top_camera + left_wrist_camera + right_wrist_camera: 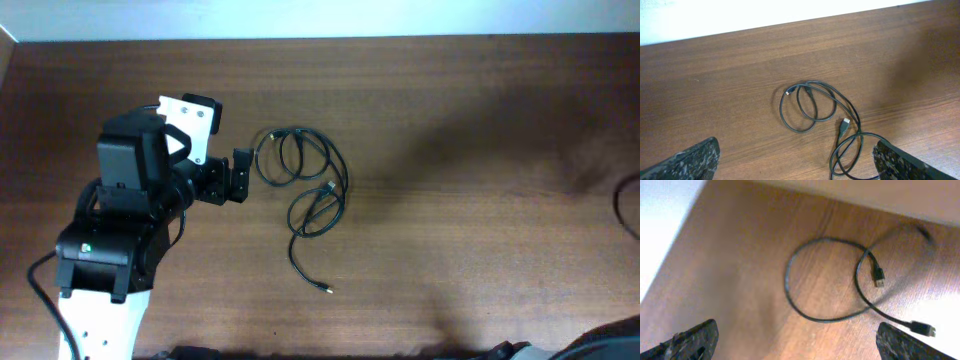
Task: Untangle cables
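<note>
The tangled cables (pixel 318 200) lie mid-table (pixel 480 120), their loops crossing one another and one plug end (pixel 326 289) trailing toward the near edge. The left gripper (pixel 242 175) hovers just left of them, jaws spread wide and empty, seemingly placed to pick out a strand. The right gripper (pixel 796 330) is also wide open and holds nothing, above a separate looped cable (pixel 787 282), probably at the table's right side, which looks free of knots.
</note>
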### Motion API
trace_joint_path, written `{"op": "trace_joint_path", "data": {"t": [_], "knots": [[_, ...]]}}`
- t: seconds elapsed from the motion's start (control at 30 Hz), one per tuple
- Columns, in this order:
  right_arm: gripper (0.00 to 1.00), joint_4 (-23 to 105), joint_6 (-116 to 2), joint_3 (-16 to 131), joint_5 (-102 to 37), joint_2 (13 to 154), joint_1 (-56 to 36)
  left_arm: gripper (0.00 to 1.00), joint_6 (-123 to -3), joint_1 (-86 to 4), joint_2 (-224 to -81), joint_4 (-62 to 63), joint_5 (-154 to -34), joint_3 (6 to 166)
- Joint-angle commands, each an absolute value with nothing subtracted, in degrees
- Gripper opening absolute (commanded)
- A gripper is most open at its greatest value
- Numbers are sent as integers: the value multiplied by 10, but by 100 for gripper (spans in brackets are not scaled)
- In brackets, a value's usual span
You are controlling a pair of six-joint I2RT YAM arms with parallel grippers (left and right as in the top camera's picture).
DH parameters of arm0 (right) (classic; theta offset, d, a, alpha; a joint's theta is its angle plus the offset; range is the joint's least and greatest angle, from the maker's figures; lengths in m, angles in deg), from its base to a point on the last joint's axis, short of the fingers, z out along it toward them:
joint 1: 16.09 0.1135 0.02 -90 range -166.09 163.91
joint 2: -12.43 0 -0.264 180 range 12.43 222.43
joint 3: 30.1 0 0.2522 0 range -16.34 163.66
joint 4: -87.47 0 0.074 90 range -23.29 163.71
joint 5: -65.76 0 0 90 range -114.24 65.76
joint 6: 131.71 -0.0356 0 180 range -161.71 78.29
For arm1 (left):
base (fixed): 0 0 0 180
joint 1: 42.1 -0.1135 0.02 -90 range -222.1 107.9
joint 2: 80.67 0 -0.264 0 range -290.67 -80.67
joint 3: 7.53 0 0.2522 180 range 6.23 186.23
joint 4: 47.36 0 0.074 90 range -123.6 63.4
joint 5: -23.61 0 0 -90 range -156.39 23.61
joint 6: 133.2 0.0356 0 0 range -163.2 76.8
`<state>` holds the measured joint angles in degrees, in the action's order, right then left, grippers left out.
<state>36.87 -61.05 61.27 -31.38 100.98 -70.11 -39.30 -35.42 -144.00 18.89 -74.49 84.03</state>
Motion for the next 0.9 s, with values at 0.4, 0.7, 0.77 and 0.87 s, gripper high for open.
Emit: {"op": "trace_joint_path", "data": {"t": [0.4, 0.7, 0.77, 0.87], "knots": [[99, 273, -552, 616, -508, 953, -359, 99, -388, -355, -1441, 188, -742, 843], [99, 197, -552, 614, -557, 1141, -47, 99, -388, -355, -1441, 188, -742, 843], [100, 199, -552, 614, -686, 1142, 14, 99, -388, -355, -1441, 188, -742, 843], [98, 201, -552, 614, -710, 1142, 53, 99, -388, -355, -1441, 188, -742, 843]]}}
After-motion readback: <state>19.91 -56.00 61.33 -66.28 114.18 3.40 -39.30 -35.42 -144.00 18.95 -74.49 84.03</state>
